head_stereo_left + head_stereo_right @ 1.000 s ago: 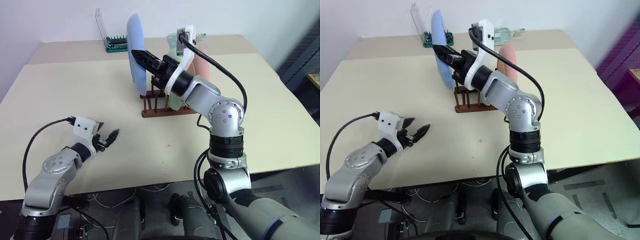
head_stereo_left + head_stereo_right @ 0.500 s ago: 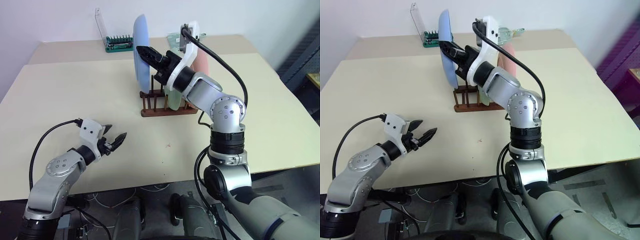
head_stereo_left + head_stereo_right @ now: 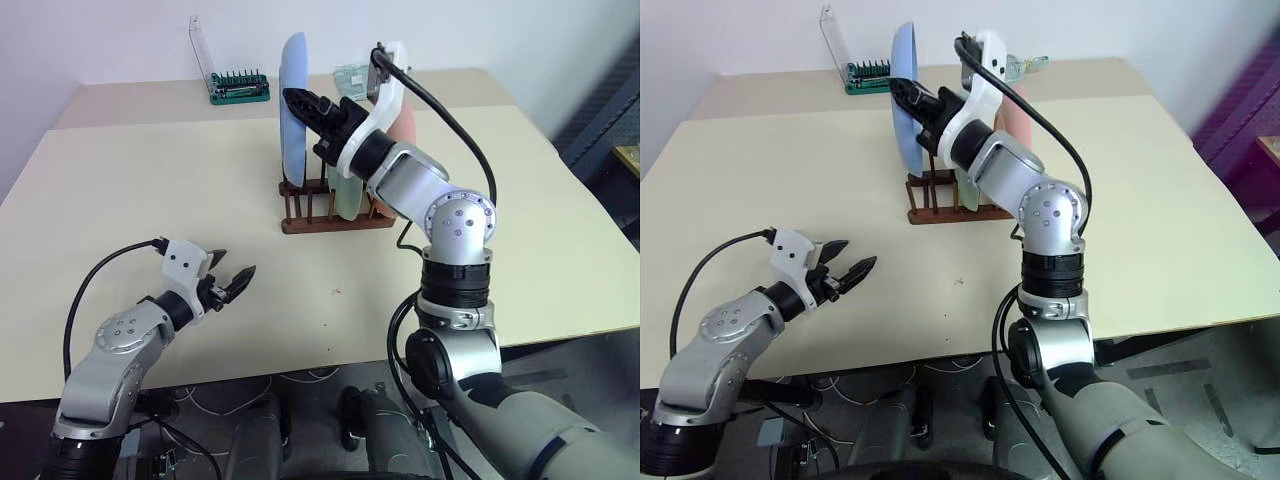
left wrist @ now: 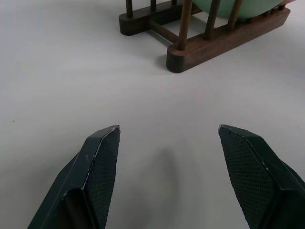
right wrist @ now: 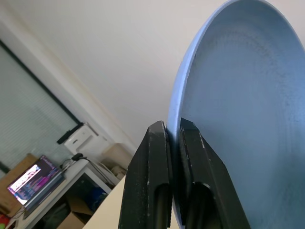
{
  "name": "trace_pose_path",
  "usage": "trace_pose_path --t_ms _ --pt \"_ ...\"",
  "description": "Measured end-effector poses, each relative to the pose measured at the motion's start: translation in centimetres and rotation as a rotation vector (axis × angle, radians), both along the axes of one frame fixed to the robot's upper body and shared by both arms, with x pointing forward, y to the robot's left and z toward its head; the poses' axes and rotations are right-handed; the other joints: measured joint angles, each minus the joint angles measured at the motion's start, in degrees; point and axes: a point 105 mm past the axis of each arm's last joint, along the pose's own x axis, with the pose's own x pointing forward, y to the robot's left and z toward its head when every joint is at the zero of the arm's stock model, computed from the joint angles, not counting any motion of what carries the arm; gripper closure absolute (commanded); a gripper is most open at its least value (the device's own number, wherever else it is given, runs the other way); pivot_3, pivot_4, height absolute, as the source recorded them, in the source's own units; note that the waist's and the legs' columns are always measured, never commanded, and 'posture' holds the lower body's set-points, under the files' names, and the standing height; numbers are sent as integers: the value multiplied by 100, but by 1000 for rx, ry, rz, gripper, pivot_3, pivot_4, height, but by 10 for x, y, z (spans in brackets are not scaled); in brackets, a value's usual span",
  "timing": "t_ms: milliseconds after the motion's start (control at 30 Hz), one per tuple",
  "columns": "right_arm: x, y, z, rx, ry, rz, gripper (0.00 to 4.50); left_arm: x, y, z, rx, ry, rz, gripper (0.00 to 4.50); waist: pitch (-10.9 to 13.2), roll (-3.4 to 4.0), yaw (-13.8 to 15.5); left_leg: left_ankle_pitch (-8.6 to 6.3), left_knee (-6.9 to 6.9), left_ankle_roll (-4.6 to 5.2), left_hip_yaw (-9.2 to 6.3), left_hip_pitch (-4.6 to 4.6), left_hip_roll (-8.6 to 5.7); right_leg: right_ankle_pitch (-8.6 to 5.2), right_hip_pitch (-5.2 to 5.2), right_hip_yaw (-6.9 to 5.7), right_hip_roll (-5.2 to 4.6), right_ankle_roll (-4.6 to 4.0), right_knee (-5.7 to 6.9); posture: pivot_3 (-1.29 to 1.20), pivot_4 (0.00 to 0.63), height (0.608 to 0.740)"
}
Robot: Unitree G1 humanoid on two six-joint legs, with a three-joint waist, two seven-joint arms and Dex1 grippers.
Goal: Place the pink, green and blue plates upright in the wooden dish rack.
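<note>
The blue plate [image 3: 293, 105] stands on edge above the left end of the wooden dish rack [image 3: 335, 212], its rim pinched between the closed fingers of the right gripper [image 3: 297, 98], which grips it near the top. Just behind that gripper, the green plate [image 3: 346, 195] sits upright between the rack's pegs, and the pink plate [image 3: 405, 126] stands upright beyond it, partly hidden by the right arm. The rack rests on the beige table [image 3: 150, 190]. Well apart from it, near the table's front edge, the left gripper [image 3: 232, 279] hovers with its fingers spread and holding nothing, pointing toward the rack. A green tool holder [image 3: 238, 88] with a clear lid sits at the far edge of the table, beyond the blue plate.
</note>
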Motion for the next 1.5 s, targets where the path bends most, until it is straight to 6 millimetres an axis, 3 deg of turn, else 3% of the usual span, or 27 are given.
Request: trace_pose_path --t_ms 133,233,433,600,767,833,933,1033,1133,1333,1500 --pt "9 -2 -14 -10 81 -25 4500 -1 -1 -1 -4 3 -9 1140 0 1 0 0 0 0 0 -1 0 0 -1 0 0 0 0 0 150 730" --pt "10 -3 -19 -21 100 -25 3460 -2 -2 -1 -7 6 -18 1067 1 1 -3 0 0 1 0 -3 0 0 -3 0 0 0 0 0 150 730" --pt "10 -2 -18 -60 72 -25 567 -2 -4 -1 -15 5 -26 1067 1 1 -2 0 0 1 0 -3 0 -12 -4 0 0 19 0 0 150 730" --pt "8 -8 -7 -154 -37 -53 567 -3 -7 -2 -16 9 -41 1067 1 2 2 -1 0 2 0 -4 0 -13 -5 0 -1 21 -1 0 150 730" --pt "-3 -27 14 -313 -267 -86 567 -3 -15 -3 -21 12 -70 1067 2 4 13 -2 0 4 0 -6 -2 -20 -6 1 -2 11 -3 0 150 730" --pt "-17 -40 23 -365 -393 -73 567 -1 -17 -1 -16 3 -79 1067 2 4 29 -3 0 6 -2 -8 -2 -25 -6 0 -2 9 -6 0 150 730" --pt "-43 -81 33 -428 -607 -79 567 4 -18 -1 -5 -5 -91 1067 2 6 114 -9 0 14 3 -8 -6 -28 -3 0 -3 12 -15 0 150 730" --pt "-50 -139 2 -629 -580 -139 567 10 -15 -6 20 2 -84 1067 -1 2 173 -13 1 17 1 -1 -9 -34 14 -3 -8 11 -31 0 150 730" --pt "-51 -192 -53 -756 -374 -182 567 19 -4 -11 49 4 -45 1067 2 8 151 -19 5 8 1 1 -8 -32 18 -3 -11 9 -34 0 150 730" --pt "-50 -218 -107 -896 -270 -184 567 30 -2 -6 72 -41 -35 1067 10 27 79 -15 2 16 4 10 -4 -28 8 -7 3 4 -30 0 150 730" --pt "-37 -230 -124 -879 -233 -222 567 26 9 -15 97 -19 -9 1067 10 28 118 -13 3 19 7 3 -6 -28 2 -5 -6 4 -30 0 150 730"
